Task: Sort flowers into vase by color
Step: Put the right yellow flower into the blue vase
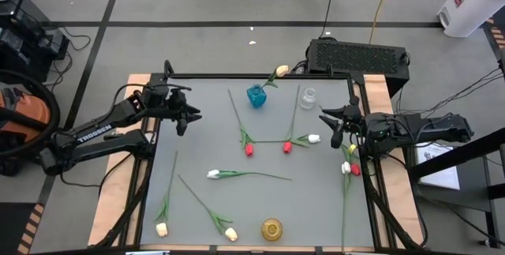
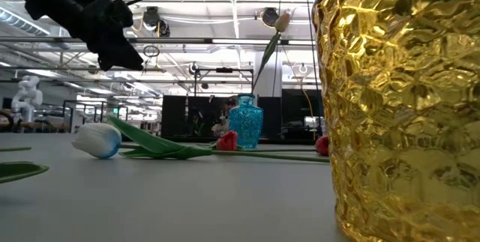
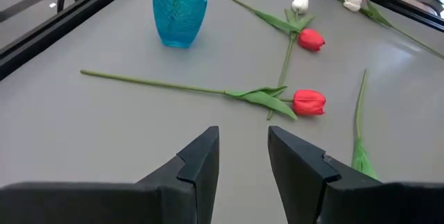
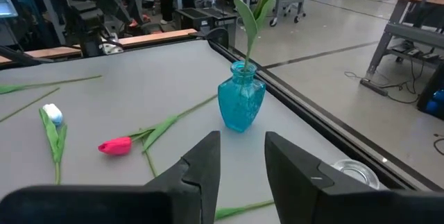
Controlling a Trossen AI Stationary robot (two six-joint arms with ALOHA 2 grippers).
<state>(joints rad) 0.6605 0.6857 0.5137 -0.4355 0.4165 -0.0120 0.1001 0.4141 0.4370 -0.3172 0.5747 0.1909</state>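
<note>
Gold vase [image 2: 409, 100] fills the right third of the low view, right up vs the lens; in the high view it sits at the table's near edge, centre [image 1: 271, 228], empty as far as I can tell.

Blue vase [image 1: 256, 95] stands at the far side w/ one cream tulip [image 1: 282, 71] already in it; a clear glass vase [image 1: 308, 97] stands just beside, apparently empty.

Rest of the flowers lie flat on the table [image 1: 316, 208]: two red tulips [image 1: 249, 150] [image 1: 287, 147] mid-table, stems crossed by that of a white one [image 1: 314, 138] near the right arm; a white one [image 1: 213, 174] centre; two cream ones [image 1: 162, 229] [image 1: 230, 234] near the front edge; a red/white pair [image 1: 349, 168] at the right edge.

Left gripper [image 3: 243, 156] hovers over the far-left part of the table, fingers parted, holding nothing; the nearer red tulip [image 3: 309, 102] lies just ahead of it. Right gripper [image 4: 241, 156] hovers at the far-right side, likewise parted and empty, facing the blue vase [image 4: 241, 102].

Handling, my guess: stems v. light, thin, prob. wire-cored plastic, so springy and apt to roll or pivot; buds soft; grip the stem mid-length, clear of leaves, so the flower hangs balanced and the stem end can be steered into a narrow neck; glass vases tip easily if knocked.
</note>
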